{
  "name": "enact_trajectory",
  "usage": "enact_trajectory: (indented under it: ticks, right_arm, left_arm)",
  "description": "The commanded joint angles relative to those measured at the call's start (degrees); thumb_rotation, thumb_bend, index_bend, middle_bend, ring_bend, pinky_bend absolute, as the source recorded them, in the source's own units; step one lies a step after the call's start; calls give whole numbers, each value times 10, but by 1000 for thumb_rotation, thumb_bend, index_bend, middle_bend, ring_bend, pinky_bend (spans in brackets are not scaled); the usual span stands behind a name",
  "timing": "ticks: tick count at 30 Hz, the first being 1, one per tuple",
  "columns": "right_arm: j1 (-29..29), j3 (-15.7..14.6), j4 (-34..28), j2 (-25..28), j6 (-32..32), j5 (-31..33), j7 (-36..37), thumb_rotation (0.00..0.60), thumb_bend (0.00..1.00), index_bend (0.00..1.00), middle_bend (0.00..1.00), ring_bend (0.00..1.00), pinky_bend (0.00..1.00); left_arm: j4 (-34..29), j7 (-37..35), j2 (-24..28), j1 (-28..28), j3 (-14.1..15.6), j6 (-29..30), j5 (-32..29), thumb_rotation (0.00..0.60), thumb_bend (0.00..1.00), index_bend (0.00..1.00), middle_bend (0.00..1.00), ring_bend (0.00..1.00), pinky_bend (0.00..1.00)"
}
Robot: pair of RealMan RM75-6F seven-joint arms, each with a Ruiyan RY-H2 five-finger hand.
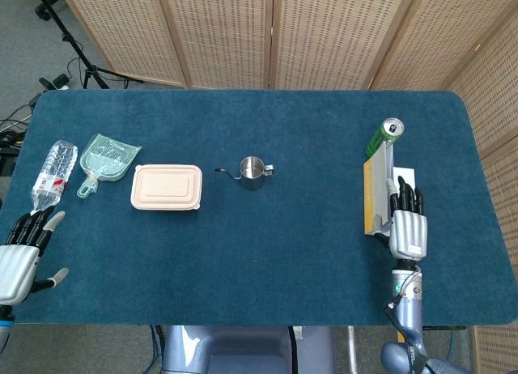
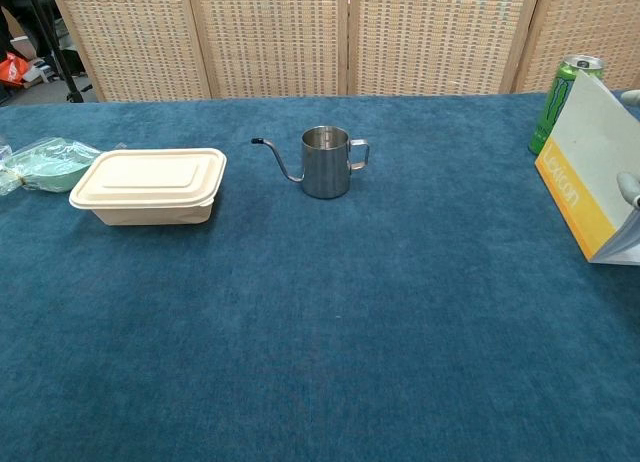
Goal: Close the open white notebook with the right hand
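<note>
The white notebook lies at the right of the table, half shut. Its left cover stands nearly upright and shows a white outer face with a yellow band. A strip of the white page shows to the right of it. My right hand is at the cover's near edge, with its fingers on the inner side. In the chest view its thumb lies across the outer face at the frame's right edge, so it pinches the cover. My left hand hovers with fingers apart at the table's front left corner, holding nothing.
A green can stands just behind the notebook, close to the raised cover. Further left are a small steel pitcher, a beige lidded box, a green dustpan and a plastic bottle.
</note>
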Motion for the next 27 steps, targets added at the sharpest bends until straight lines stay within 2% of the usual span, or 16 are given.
enact_trajectory:
  ticks: [1, 12, 14, 16, 21, 27]
  right_arm:
    - [-5, 5, -14, 6, 6, 9, -11, 600, 543, 0, 0, 0, 0]
    - [-11, 5, -45, 25, 3, 20, -16, 600, 552, 0, 0, 0, 0]
    - [-14, -6, -61, 49, -7, 6, -4, 600, 530, 0, 0, 0, 0]
    - [-16, -23, -76, 79, -22, -13, 9, 600, 464, 0, 0, 0, 0]
    - [-27, -79, -101, 185, -55, -74, 16, 600, 342, 0, 0, 0, 0]
    - [-54, -111, -99, 234, -32, -102, 6, 600, 311, 0, 0, 0, 0]
  left_arm:
    - [-1, 0, 0, 0, 0, -1, 1, 600, 179, 0, 0, 0, 0]
    - [-1, -3, 1, 1, 0, 1, -1, 600, 180, 0, 0, 0, 0]
    - [0, -1, 1, 0, -1, 0, -5, 600, 180, 0, 0, 0, 0]
    - [1, 1, 0, 0, -3, -1, -8, 600, 179, 0, 0, 0, 0]
    - [5, 11, -4, 0, -7, -4, -20, 600, 180, 0, 0, 0, 0]
    - [8, 23, -11, 1, -11, -6, -33, 600, 180, 0, 0, 0, 0]
